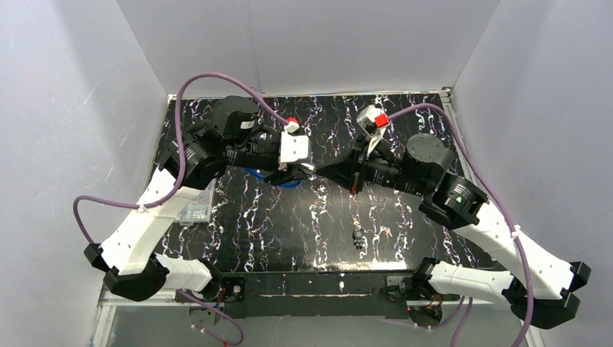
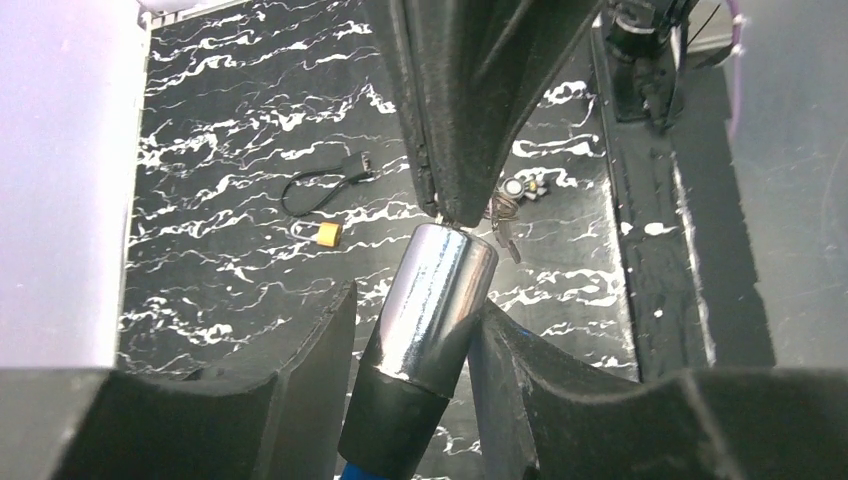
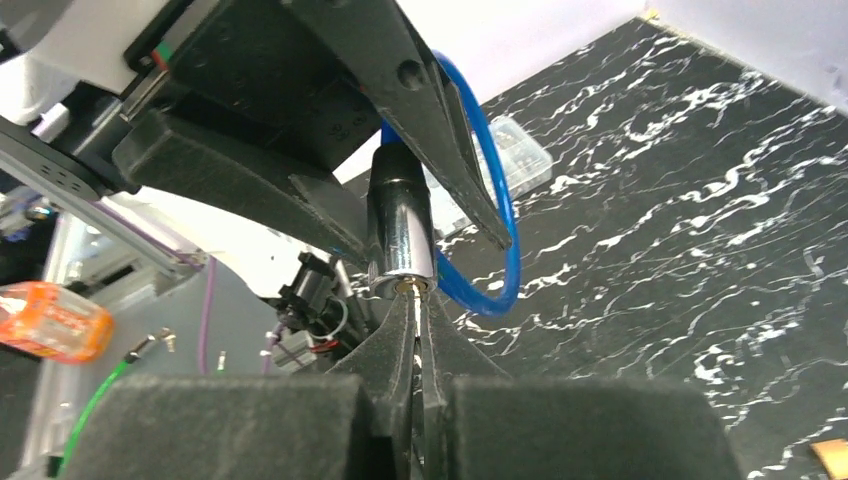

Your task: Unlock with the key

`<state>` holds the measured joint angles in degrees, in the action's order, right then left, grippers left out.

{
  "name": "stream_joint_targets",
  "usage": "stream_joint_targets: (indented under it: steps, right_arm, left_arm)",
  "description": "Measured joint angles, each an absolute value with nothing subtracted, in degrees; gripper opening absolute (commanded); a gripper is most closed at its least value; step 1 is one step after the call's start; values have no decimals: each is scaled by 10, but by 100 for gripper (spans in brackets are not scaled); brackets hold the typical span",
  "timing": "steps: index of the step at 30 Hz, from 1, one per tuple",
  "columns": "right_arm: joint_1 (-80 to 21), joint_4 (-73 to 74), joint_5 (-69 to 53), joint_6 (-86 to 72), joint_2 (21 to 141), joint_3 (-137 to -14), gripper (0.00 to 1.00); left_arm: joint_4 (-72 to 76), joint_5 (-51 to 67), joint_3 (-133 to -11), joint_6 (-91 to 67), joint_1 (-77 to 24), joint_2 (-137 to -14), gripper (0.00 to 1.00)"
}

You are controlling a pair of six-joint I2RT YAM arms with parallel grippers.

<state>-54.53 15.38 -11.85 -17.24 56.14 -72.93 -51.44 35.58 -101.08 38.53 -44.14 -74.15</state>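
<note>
Left gripper (image 2: 415,340) clamped — right gripper (image 3: 416,325) shut, tip to tip.

A robotics lab is indicated — a marbled table (image 1: 289,217) is boxed by white panels (image 1: 65,108), with purple cables (image 1: 209,74) looped upper left.

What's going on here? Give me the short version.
The left gripper is clamped around the chrome lock cylinder of a lock with a blue cable, holding it up off the table. The right gripper is shut on what looks like the key, whose tip is at the keyhole in the cylinder's end face. How far in it sits cannot be told. A small bunch of keys lies on the table below.
</note>
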Motion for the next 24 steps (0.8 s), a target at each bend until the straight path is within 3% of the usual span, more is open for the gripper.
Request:
stream_joint_targets:
  steps: [24]
  right_arm:
    - [-389, -4, -364, -478, 560, -621, 1]
  left_arm:
    - [-421, 229, -897, 623, -515, -674, 0]
